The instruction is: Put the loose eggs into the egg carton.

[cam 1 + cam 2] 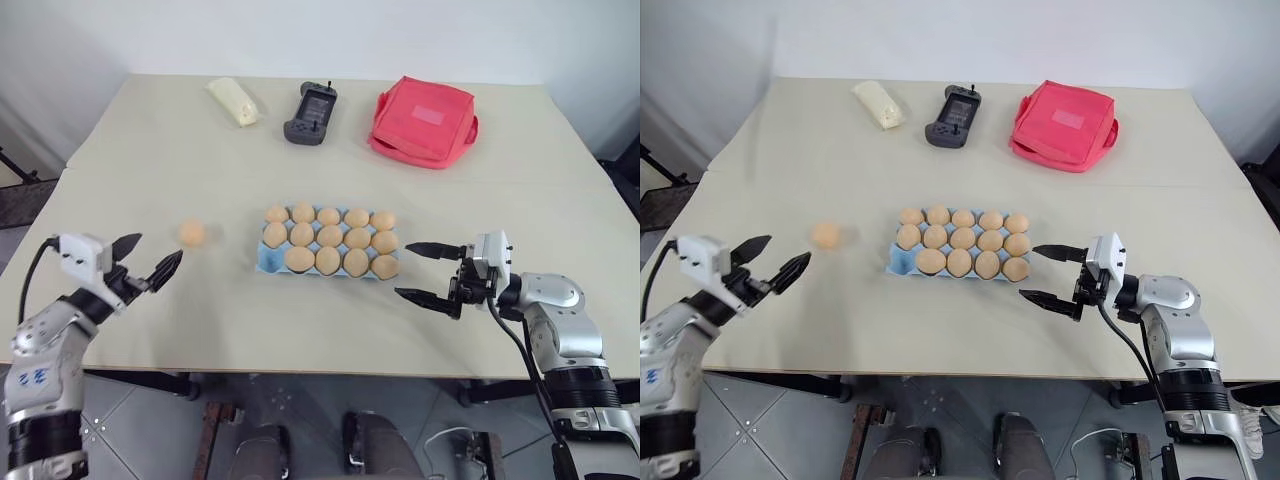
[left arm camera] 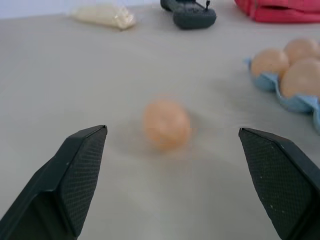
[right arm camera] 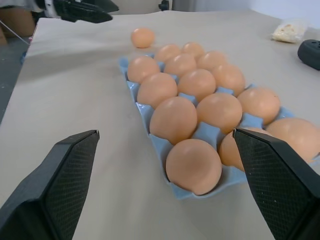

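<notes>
One loose egg (image 1: 192, 234), tan-orange, lies on the beige table left of the egg carton (image 1: 268, 262). The carton is a light blue tray holding several like eggs (image 1: 329, 239); its front-left cup is bare. My left gripper (image 1: 157, 250) is open and level, just short of the loose egg, and nothing is between its fingers. In the left wrist view the egg (image 2: 166, 124) sits a little ahead of the two black fingertips (image 2: 82, 170). My right gripper (image 1: 403, 269) is open and empty, just right of the carton and pointing at it. The right wrist view shows the carton (image 3: 150, 112) lengthwise.
At the back of the table lie a red pouch (image 1: 424, 121), a black handheld device (image 1: 310, 113) and a pale wrapped packet (image 1: 233, 101). The table's front edge runs just below both grippers.
</notes>
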